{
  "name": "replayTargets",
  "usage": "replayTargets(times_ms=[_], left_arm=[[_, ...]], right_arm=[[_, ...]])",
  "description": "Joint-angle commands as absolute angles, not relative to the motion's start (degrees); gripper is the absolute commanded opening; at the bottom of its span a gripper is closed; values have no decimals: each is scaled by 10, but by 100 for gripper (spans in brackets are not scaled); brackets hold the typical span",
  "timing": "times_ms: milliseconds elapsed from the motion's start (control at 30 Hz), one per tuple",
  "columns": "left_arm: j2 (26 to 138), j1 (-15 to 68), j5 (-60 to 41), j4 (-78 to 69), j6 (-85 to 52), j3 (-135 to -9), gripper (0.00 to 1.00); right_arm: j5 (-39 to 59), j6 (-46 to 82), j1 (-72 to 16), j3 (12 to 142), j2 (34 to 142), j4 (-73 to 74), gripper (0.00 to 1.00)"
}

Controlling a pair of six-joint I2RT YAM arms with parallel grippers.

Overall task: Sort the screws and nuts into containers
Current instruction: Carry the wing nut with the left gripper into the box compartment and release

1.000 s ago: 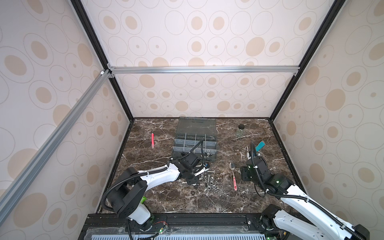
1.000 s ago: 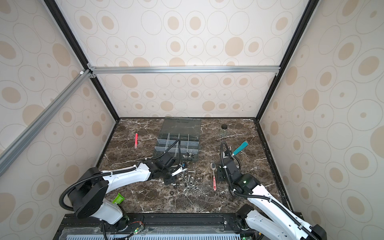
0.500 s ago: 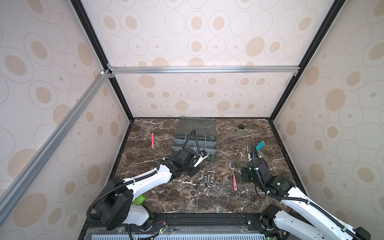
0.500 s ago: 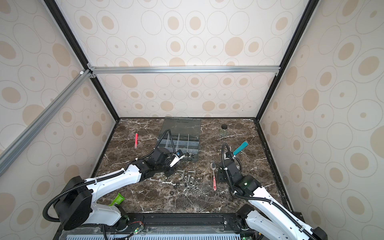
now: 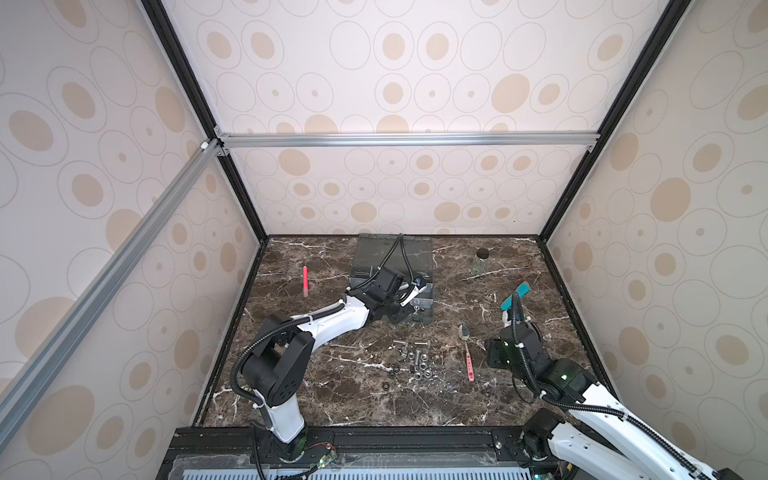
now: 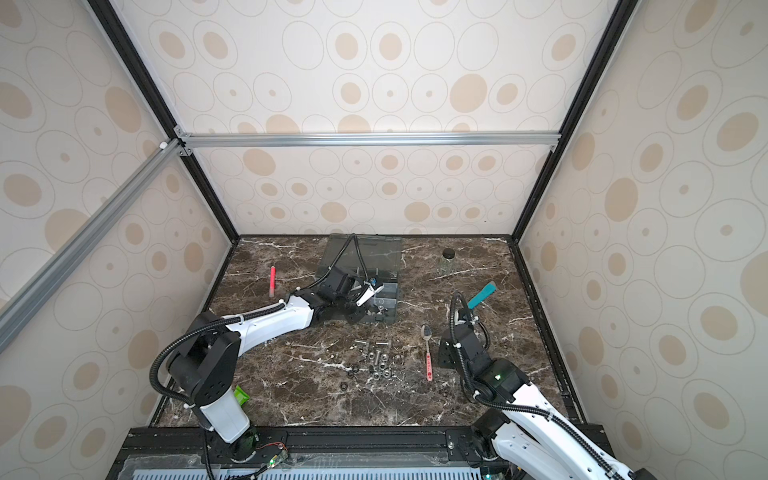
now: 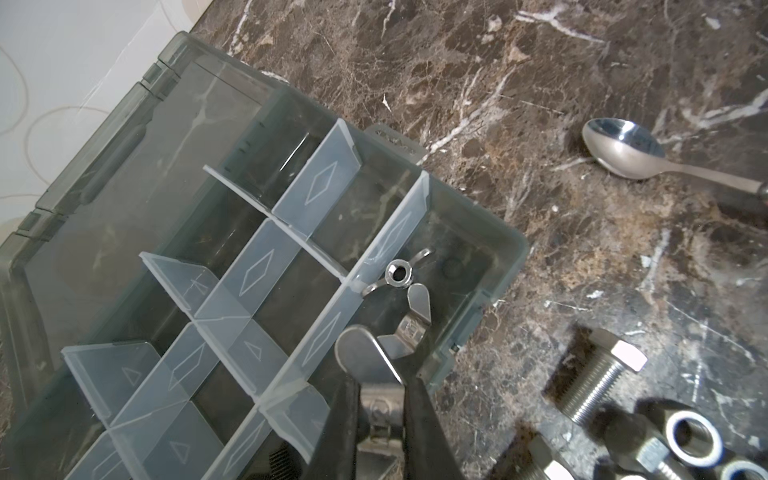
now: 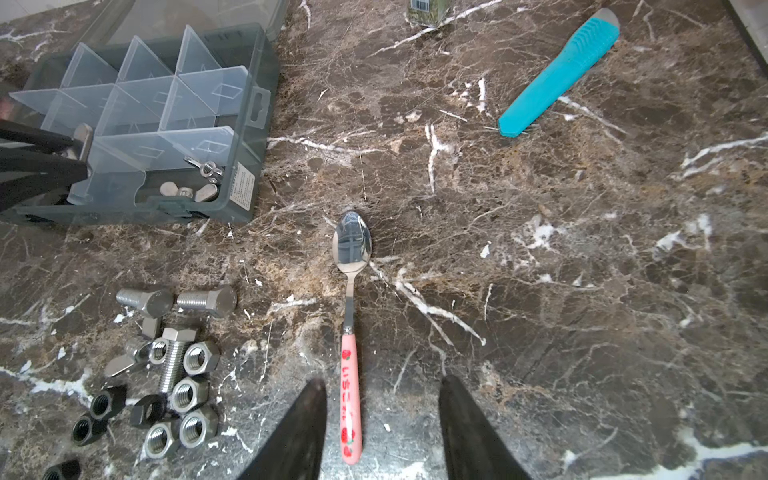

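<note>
Left wrist view: wing nut half behind black fingers

The left pincer has carried a wing nut from the pile over the containers.

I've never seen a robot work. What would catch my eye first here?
The left gripper pinches a wing nut over a smoky organizer box, near the corner compartment where two other wing nuts lie. On the marble table, a heap of bolts and hex nuts sits beside a pink-handled spoon, near the open right gripper.
</note>
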State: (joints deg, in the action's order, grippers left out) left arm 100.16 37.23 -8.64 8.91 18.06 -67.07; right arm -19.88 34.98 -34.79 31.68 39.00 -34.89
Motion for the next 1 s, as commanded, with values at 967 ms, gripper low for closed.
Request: replayTargets(times_ms=[967], left_arm=[[928,320,-153,-60,42,-576,35]], right_arm=[[-193,370,-345,299,402,-334,48]])
